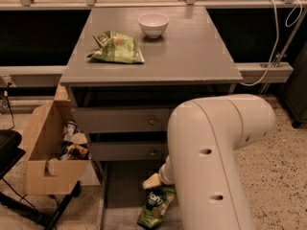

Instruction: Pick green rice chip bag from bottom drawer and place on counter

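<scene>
The green rice chip bag (156,206) lies on the floor of the open bottom drawer (120,195), its long side running toward me, with the dark band and white lettering facing up. My gripper (152,181) reaches down into the drawer and sits right at the bag's upper end, apparently touching it. Most of the gripper is hidden behind my large white arm (216,157), which fills the lower right of the view. The counter (192,51) is the grey top of the cabinet above.
A paler flat green bag (116,48) and a white bowl (153,24) sit on the counter's back left. Two shut drawer fronts with knobs (152,121) are above the open drawer. A cardboard box (48,152) of items stands on the floor at the left.
</scene>
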`<state>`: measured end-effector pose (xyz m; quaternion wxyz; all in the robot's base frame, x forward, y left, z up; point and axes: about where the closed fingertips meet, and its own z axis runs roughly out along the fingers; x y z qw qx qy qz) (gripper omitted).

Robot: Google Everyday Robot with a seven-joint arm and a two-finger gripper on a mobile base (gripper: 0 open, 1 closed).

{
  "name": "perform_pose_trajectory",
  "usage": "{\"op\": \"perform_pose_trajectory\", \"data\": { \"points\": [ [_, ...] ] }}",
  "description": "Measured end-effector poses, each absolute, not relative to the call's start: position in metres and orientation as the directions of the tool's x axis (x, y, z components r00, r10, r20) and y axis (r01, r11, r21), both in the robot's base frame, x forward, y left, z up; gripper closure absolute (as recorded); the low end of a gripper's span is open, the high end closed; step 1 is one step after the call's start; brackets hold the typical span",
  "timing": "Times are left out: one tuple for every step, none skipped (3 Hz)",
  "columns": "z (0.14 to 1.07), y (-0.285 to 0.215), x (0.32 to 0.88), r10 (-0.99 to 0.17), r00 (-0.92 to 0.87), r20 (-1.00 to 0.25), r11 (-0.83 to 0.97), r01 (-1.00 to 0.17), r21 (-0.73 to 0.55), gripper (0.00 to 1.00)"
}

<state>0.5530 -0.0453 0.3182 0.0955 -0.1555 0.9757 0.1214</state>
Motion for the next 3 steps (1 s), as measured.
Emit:
{"op": "perform_pose_trajectory", "data": {
  "points": [
    [0.295, -0.047, 0.539, -0.251, -0.946, -0.204, 0.935, -0.291, 0.201, 0.0],
    [0.271, -0.039, 0.506, -0.244, -0.957, -0.157, 0.931, -0.276, 0.238, 0.0],
    [0.268, -0.038, 0.507, -0.243, -0.958, -0.153, 0.931, -0.275, 0.24, 0.0]
  ]
}}
